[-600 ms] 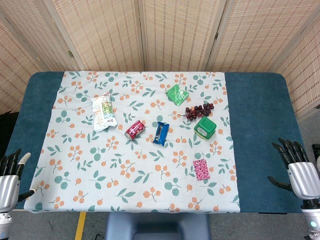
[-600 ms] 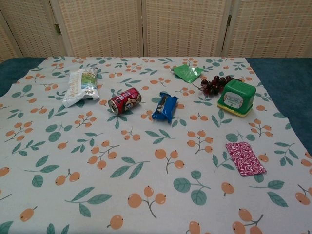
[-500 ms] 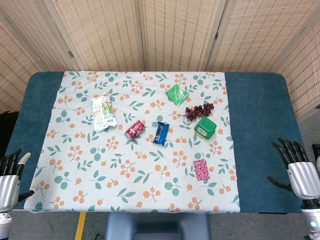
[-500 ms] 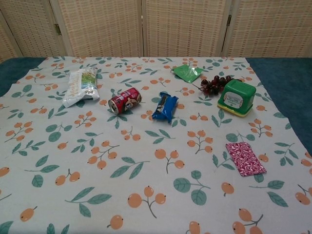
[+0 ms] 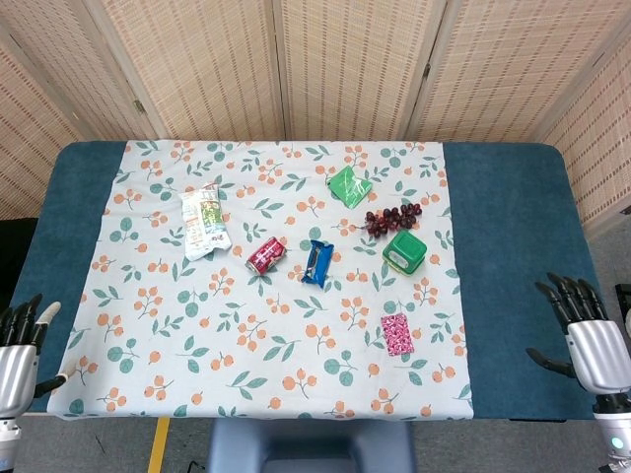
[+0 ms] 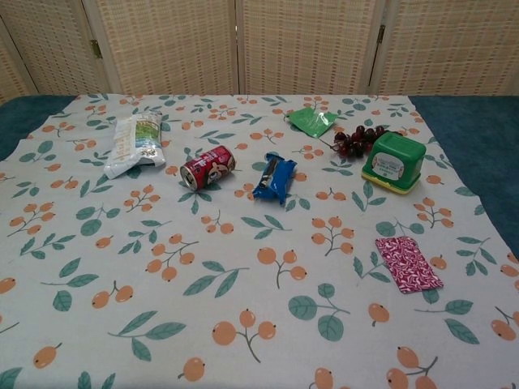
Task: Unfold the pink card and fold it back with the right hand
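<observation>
1. Hovering at the near right corner, over the table's edge, my right hand (image 5: 595, 347) holds nothing; its fingers are spread and point toward the far side. It shows only in the head view.
2. My left hand (image 5: 20, 350) sits at the near left corner, likewise empty with fingers apart, beside the near left corner of the cloth.
3. Pink card (image 5: 397, 334): folded shut, lying flat on the floral tablecloth (image 5: 246, 335) in its near right part, well apart from my right hand. In the chest view the card (image 6: 408, 263) shows a pink and white pattern.
4. Green box (image 5: 404, 251): just beyond the card, on the far side of it, upright with a white label on its front.
5. Bunch of dark grapes (image 5: 391, 218): touching or just beside the far side of the green box.
6. Green packet (image 5: 349, 184): flat, further off and left of the grapes.
7. Blue snack wrapper (image 5: 316, 262): near the cloth's middle, left of the green box.
8. Red can (image 5: 265, 254): on its side, just left of the blue wrapper.
9. White and green snack bag (image 5: 204, 221): far left, close beside the can.
10. Blue table (image 5: 513, 246): bare on either side of the cloth.
</observation>
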Available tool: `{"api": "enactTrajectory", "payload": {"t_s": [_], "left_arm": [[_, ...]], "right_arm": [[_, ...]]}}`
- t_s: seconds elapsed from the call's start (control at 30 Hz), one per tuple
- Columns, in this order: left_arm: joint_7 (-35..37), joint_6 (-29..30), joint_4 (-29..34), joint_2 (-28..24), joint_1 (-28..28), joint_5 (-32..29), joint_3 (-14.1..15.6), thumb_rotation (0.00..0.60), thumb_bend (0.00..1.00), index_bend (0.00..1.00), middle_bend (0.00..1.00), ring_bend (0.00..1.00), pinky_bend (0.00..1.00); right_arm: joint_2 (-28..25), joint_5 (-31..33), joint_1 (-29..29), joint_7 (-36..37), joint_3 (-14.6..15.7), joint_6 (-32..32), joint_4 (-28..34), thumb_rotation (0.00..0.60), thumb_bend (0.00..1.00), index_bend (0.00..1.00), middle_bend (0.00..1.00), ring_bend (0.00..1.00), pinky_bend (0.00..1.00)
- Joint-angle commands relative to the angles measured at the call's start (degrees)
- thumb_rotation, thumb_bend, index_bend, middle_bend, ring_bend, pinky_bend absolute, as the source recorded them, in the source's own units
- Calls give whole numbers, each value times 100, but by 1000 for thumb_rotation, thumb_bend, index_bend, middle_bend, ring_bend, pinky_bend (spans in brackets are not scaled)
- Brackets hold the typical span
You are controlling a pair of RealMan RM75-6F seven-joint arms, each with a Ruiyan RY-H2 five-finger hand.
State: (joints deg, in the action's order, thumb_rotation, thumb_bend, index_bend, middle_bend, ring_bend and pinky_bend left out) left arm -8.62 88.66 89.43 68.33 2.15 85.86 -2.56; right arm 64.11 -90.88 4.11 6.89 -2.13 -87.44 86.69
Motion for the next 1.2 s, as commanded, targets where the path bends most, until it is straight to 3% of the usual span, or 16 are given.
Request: {"api": "enactTrajectory", "payload": {"t_s": [0.03, 0.53, 0.73, 0.87, 1.03, 1.2], "left_arm": [[-5, -50, 17, -5, 22, -10, 7, 600, 284, 145, 22, 46, 0], [23, -186, 13, 26, 114, -49, -11, 600, 284, 149, 22, 46, 0], [96, -161, 35, 14, 117, 12, 12, 600, 284, 152, 22, 46, 0], [166, -127, 3, 2, 79, 38, 54, 600, 284, 155, 22, 47, 0], [304, -61, -75, -2, 14, 46, 89, 600, 284, 159, 22, 53, 0], [438, -43, -154, 0, -20, 73, 126, 600, 284, 160, 22, 57, 0]], "right_arm": [[-12, 9, 10, 0, 9, 37, 7, 600, 112, 106, 78, 4, 0], [-103, -51, 238, -23, 56, 436, 274, 600, 113, 127, 80, 4, 0], [-146, -323, 559, 121, 239, 985, 586, 595, 112, 238, 85, 0, 0], [-80, -327, 776, 154, 292, 1381, 761, 524, 113, 263, 85, 0, 0], [129, -333, 1045, 301, 349, 1836, 723, 349, 113, 290, 97, 0, 0], [386, -212, 1330, 261, 351, 2330, 630, 287, 113, 307, 102, 0, 0]]}}
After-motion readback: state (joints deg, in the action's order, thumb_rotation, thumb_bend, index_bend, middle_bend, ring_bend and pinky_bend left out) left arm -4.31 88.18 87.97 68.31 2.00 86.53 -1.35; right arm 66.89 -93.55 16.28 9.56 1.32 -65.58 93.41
